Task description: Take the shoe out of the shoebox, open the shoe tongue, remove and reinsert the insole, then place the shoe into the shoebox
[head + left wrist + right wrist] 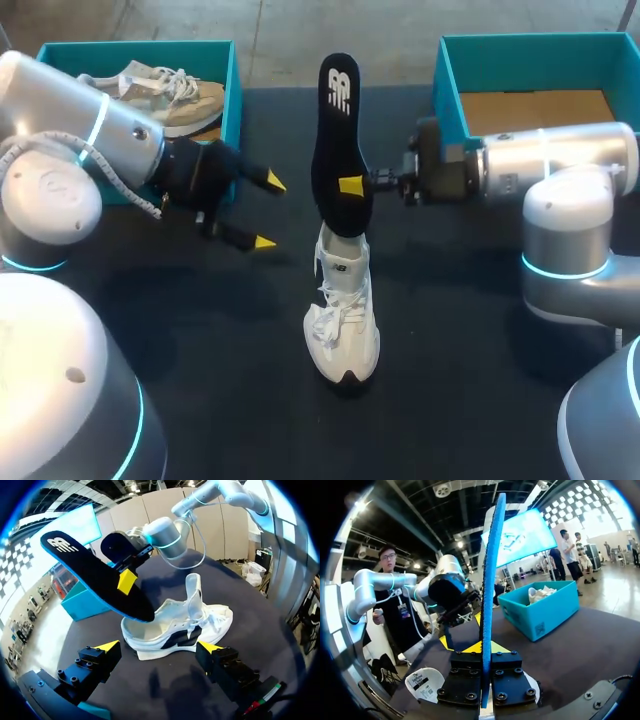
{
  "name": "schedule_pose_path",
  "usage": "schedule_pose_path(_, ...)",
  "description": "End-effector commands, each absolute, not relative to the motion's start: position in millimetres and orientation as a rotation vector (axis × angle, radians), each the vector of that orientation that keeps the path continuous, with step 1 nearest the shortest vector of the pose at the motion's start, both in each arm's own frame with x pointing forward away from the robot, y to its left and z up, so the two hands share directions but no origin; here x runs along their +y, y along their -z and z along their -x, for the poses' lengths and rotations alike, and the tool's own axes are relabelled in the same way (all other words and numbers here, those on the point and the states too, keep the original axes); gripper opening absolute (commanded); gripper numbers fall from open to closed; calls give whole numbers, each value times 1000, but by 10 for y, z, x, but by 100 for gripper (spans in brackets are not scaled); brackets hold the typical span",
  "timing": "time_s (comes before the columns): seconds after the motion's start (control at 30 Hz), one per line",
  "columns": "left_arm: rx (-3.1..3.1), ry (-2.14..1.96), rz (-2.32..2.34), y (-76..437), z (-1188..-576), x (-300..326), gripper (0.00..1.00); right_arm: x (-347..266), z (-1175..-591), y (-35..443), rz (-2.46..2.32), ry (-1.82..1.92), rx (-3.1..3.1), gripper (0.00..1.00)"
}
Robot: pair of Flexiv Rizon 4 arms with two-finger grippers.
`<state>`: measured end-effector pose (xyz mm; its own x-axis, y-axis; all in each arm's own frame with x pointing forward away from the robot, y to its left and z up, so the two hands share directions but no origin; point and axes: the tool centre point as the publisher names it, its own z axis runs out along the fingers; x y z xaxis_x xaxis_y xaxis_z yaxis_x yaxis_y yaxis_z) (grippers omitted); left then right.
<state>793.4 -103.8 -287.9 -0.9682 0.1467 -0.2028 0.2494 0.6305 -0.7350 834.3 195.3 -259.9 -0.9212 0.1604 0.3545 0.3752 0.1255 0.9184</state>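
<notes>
White shoe (343, 335) on black table (200, 340), toe nearest camera, clear of both teal shoeboxes (232, 90)
Right arm reaches in level; right gripper (485, 649) pinches the insole (338, 130) below mid-length, stood on end, lower tip at shoe opening. Insole thin, black on top, blue foam beneath. Left gripper (268, 212) spread wide, near the shoe. Tongue upright, laces loose

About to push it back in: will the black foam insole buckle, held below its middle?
Probably only slightly: the black foam insole runs straight either side of the right arm's jaws, so it seems fairly stiff. Edge-on it looks thin, likely light. The white lace-up sneaker sits unheld, so it may slide.
</notes>
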Motion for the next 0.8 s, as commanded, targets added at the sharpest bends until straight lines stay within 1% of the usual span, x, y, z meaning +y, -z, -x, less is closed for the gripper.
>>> schedule_pose_path(0.03,2787,1174,-314,2873,-7947,-1055,100,2011,-8354,2629,535,1897,-2222,0)
schedule_pose_path(0.8,2826,1089,-164,3222,-8004,-1222,100,2035,-8330,2733,569,1887,-2200,0)
